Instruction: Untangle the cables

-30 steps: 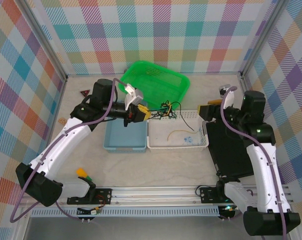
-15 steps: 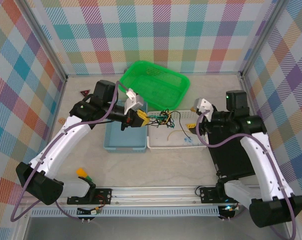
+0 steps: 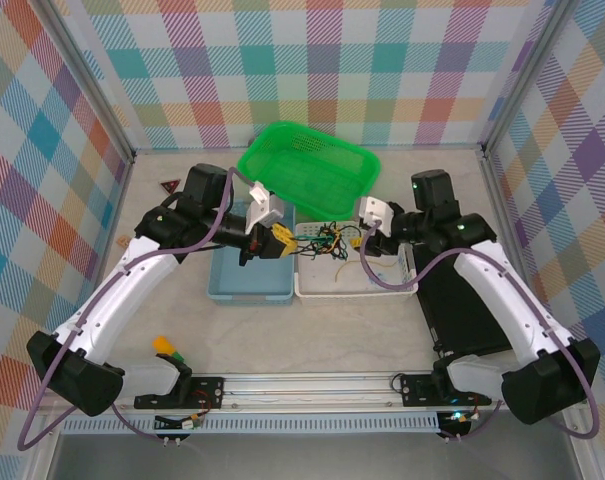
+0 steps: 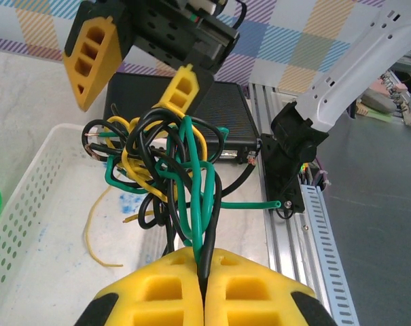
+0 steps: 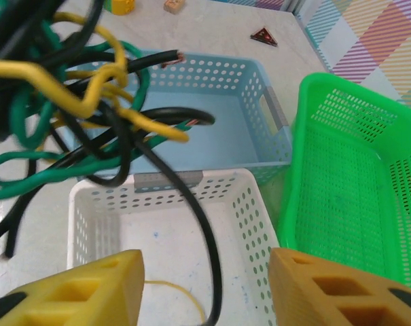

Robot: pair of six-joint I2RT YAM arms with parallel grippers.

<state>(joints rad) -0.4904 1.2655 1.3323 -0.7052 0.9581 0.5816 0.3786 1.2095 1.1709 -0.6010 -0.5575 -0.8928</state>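
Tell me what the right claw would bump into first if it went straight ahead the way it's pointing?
The right claw would most likely meet the black cable first; it hangs between the open fingers. The tangled bunch of cables sits just beyond, though depth is hard to judge.

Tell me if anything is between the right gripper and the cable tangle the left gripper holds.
Nothing visible does. The right gripper is open right at the cable tangle, with one black cable running between its fingers, while the left gripper pinches the tangle above the white basket.
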